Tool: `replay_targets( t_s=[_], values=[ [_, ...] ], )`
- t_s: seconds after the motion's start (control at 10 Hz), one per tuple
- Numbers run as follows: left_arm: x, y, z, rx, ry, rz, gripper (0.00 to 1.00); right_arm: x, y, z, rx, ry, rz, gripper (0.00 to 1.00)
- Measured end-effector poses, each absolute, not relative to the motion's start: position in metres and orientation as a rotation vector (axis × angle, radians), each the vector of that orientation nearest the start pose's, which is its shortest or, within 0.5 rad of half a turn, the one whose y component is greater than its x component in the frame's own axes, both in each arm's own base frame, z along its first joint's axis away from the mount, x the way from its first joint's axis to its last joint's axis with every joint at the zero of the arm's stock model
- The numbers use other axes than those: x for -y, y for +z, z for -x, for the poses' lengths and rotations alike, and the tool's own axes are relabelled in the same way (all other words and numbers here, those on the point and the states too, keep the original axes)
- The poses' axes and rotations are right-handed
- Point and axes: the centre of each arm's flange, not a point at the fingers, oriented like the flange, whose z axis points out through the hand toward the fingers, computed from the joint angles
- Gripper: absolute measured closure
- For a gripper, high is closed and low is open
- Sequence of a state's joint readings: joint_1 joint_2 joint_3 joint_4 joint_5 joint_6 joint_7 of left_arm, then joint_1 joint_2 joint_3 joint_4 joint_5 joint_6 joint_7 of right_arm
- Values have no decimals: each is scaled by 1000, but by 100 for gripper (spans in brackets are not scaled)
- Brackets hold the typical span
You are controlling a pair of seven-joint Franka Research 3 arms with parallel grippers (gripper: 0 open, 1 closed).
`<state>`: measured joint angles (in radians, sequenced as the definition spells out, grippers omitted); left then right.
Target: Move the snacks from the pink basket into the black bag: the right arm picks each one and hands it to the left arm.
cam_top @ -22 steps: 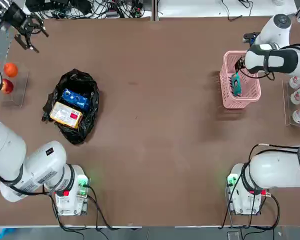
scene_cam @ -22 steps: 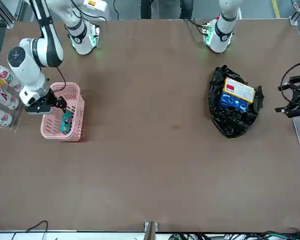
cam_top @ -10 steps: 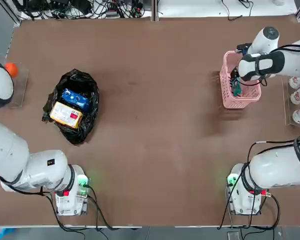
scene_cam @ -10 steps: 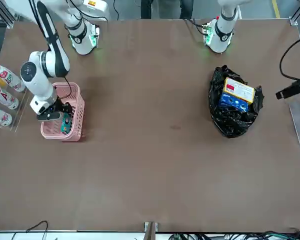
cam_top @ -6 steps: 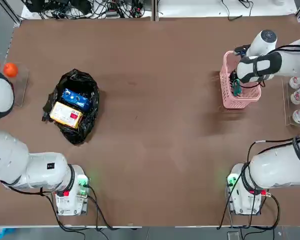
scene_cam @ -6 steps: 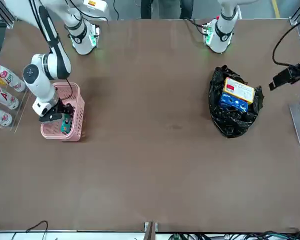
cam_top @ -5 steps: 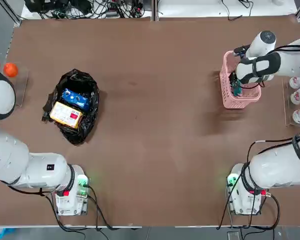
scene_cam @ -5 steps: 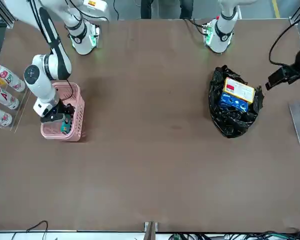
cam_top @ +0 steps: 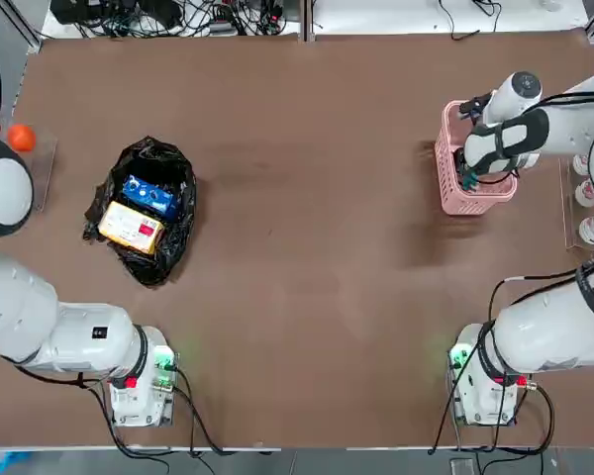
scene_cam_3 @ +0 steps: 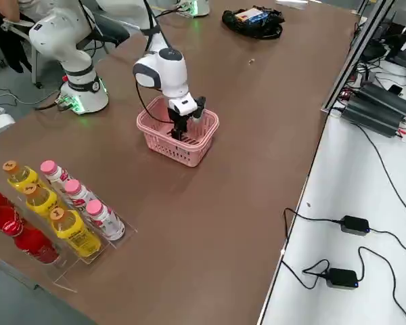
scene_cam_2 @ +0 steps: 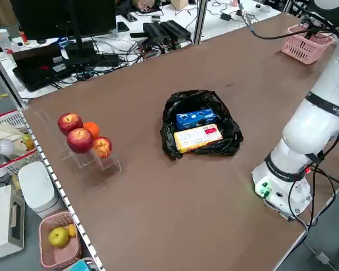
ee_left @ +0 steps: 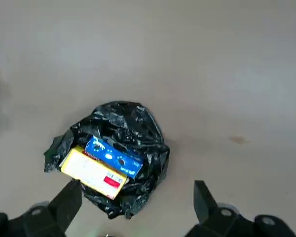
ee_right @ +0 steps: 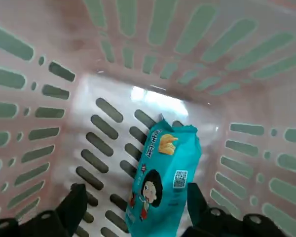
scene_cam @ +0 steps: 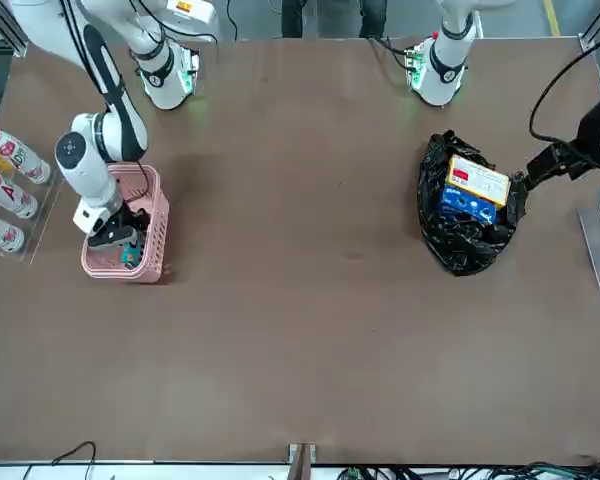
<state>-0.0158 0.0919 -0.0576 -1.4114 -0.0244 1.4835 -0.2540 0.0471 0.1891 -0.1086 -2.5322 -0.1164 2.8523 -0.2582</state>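
Observation:
The pink basket (cam_top: 444,166) stands at the table's right side, and my right gripper (ee_right: 135,205) reaches down inside it with its fingers open. One small teal-green snack (ee_right: 163,177) lies flat on the basket floor, straight below and between the open fingers (ee_right: 76,202). At the left side, the black bag (cam_top: 163,255) holds a blue snack (cam_top: 148,195) and a yellow-orange snack (cam_top: 131,227). My left gripper (ee_left: 135,202) hangs open high above the table and holds nothing. The bag (ee_left: 138,133) lies far beneath it.
Bottles (scene_cam_3: 61,210) stand in a clear rack beside the basket at the right edge. Apples and an orange (scene_cam_2: 79,138) sit on a clear stand at the left edge. Cables and power bricks (scene_cam_3: 345,223) lie beyond the far edge.
The right gripper has sunk deeper into the basket, closer over the teal-green snack. The left arm has swung in from the left edge toward the bag.

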Motion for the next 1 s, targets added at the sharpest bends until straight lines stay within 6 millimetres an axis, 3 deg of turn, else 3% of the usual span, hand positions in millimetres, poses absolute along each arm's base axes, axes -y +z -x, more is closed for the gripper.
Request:
replay_targets(
  t_s=[0.3,0.6,1.0],
  values=[
    [41,617,-592,295,23,3164,0,30,216,-473,572,-191,3170,9],
    [45,615,-593,283,29,3166,0,45,208,-472,592,-230,3173,9],
    [74,609,-587,235,89,3168,0,47,199,-472,597,-248,3173,9]
  ],
)
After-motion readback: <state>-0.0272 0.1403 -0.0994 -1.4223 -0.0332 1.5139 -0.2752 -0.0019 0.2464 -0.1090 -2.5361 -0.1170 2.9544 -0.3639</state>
